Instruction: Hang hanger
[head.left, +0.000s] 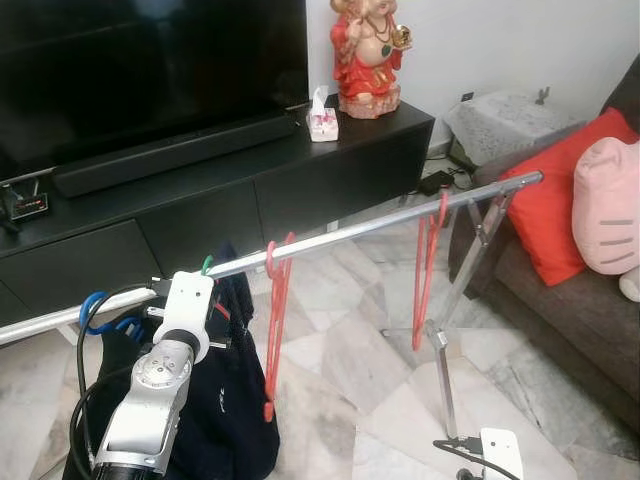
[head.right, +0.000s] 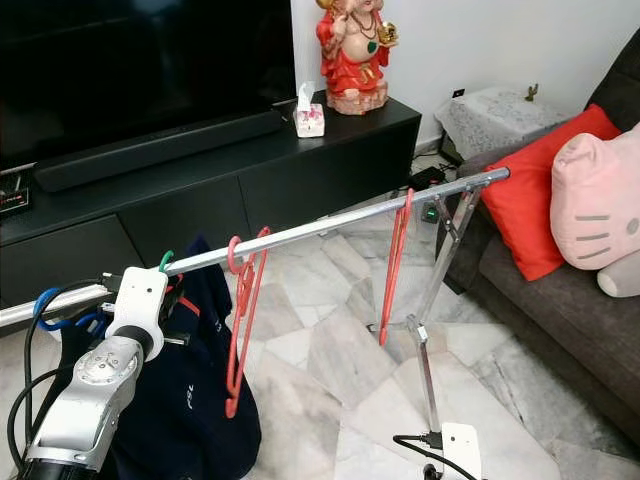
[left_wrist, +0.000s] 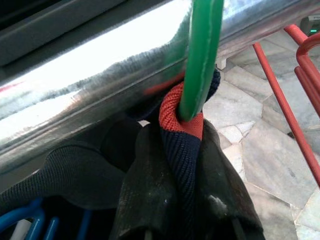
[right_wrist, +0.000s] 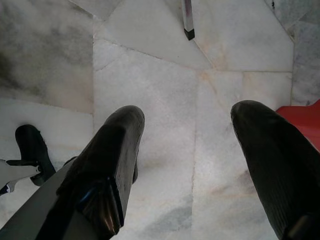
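Note:
A green hanger hook (left_wrist: 200, 60) sits over the silver rail (head.left: 380, 225), carrying a navy garment (head.left: 235, 400) with a red-lined collar (left_wrist: 177, 117). My left gripper (left_wrist: 181, 202) is right below the rail, its black fingers (left_wrist: 145, 200) shut on the collar bunched around the hanger's neck. From the head views the left wrist (head.left: 188, 305) stands just in front of the green hook (head.left: 207, 265). My right gripper (right_wrist: 187, 150) hangs low, open over the marble floor with nothing between its fingers.
Two red hangers (head.left: 277, 320) (head.left: 428, 270) hang further along the rail. Blue hangers (head.left: 100, 310) hang at its left end. The rail's leg (head.left: 445, 370) stands on the floor. A black TV console (head.left: 300, 170) is behind, and a sofa with a red cushion (head.left: 560, 200) to the right.

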